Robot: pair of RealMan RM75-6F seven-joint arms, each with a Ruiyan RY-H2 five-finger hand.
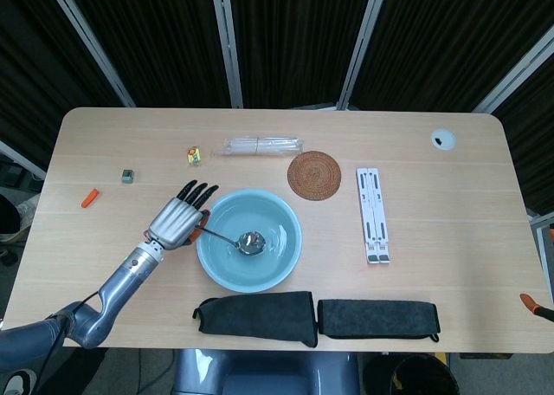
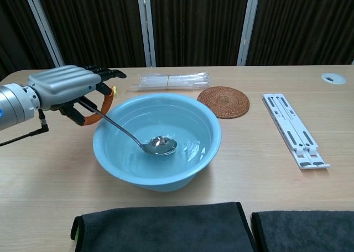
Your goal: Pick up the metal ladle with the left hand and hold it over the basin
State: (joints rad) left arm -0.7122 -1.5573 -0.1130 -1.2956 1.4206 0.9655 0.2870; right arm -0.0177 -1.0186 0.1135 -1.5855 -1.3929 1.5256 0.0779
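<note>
Left hand (image 1: 176, 221) (image 2: 65, 85) sits just outside the basin's (image 1: 249, 278) (image 2: 123, 174) left rim, orange-tipped thumb and index finger pinching the handle of the metal ladle (image 1: 241, 240) (image 2: 139, 142). Shaft slopes down over the rim; ladle bowl is low inside the basin, approx. centre, at or in the water — can't tell if it touches bottom. Right hand just seen at the far right edge of the head view, not in the chest view.

Rel. to basin: two dark cloths (image 1: 258, 318) (image 2: 160, 229) lie just in front, along the table's (image 1: 450, 204) (image 2: 265, 169) near edge, the left-hand one almost under the basin's front rim. Round woven coaster (image 1: 314, 175) (image 2: 223, 101) near the far-right rim, w/ a small gap. Clear plastic packet (image 1: 261, 145) (image 2: 170, 80) beyond the far rim. White folding stand (image 1: 372, 215) (image 2: 295, 130) well to the right, open tabletop between. Small yellow item (image 1: 194, 156) far-left of basin; grey cube (image 1: 127, 177) and orange bit (image 1: 89, 197) further left, towards the table's left edge. Wide bare stretch left of basin, around the forearm.
</note>
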